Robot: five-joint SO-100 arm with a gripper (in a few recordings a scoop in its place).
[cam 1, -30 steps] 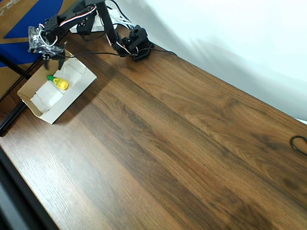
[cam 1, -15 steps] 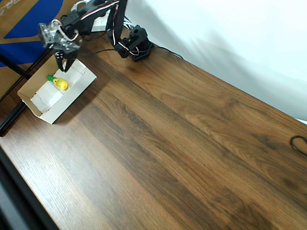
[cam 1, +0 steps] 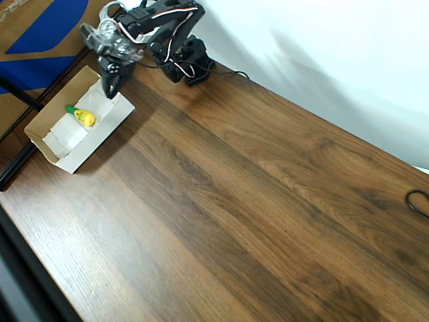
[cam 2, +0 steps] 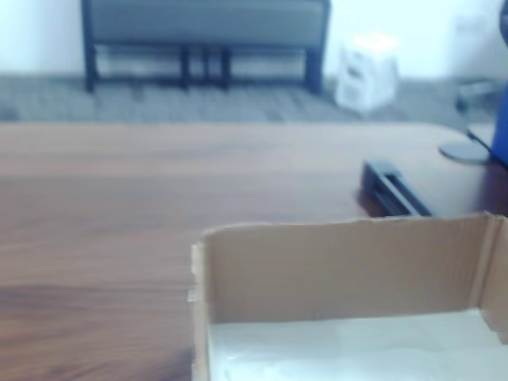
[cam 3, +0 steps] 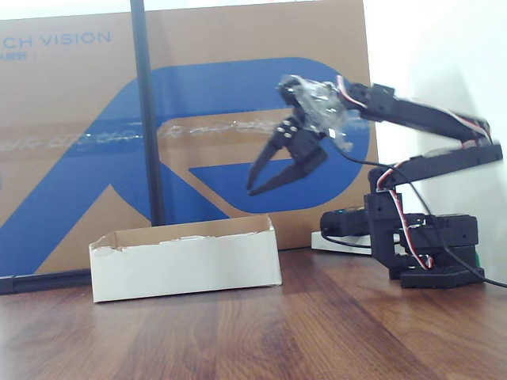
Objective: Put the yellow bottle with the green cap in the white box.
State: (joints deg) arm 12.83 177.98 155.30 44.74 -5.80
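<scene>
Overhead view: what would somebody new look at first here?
Probably the tiny yellow bottle with the green cap, lying on the floor of the white box at the table's left corner in the overhead view. Next, the black gripper up in the air above the box's right end in the fixed view, jaws shut and empty, against a big brown-and-blue carton.

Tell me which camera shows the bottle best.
The overhead view: the bottle lies in plain sight on the floor of the box. In the fixed view the box's wall hides it; the wrist view catches a corner of the box, no bottle.
</scene>
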